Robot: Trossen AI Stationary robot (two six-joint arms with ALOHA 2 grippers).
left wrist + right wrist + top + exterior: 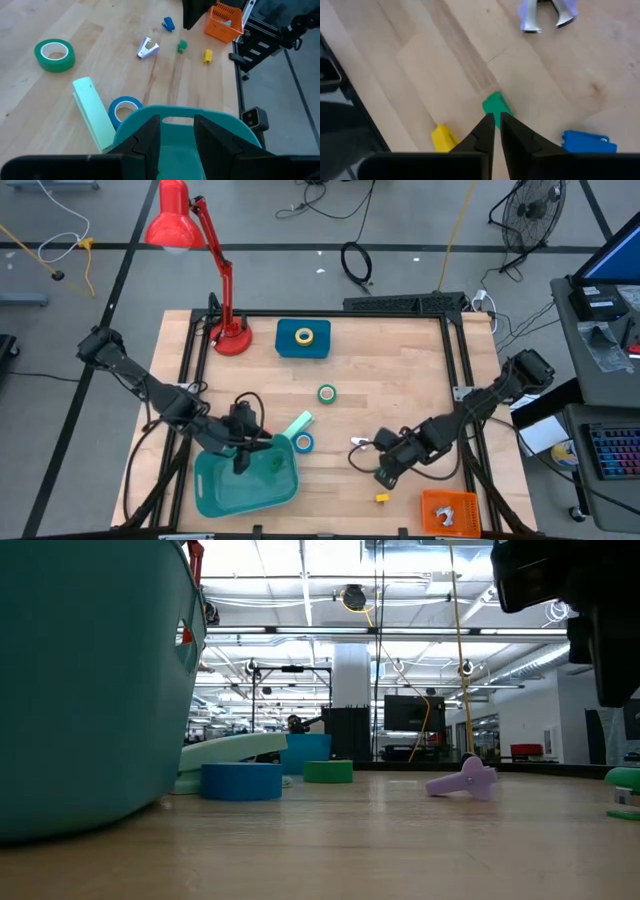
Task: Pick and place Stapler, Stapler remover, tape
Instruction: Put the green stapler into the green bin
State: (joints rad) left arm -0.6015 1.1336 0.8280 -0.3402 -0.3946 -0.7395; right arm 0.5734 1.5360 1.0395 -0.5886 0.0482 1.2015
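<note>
Fingers on the right gripper point(495, 122) are nearly shut with nothing between them in the right wrist view, tips above a small green stapler point(496, 104); the lilac-handled metal-clawed staple remover point(547, 12) sits at upper right. High view: that remover point(359, 442) is just left of the right gripper. Left wrist view: left gripper point(176, 131) partly open, empty, over the teal plastic tub point(225, 125), blue tape roll point(124, 108) beside it. Low view: probably nothing new.
</note>
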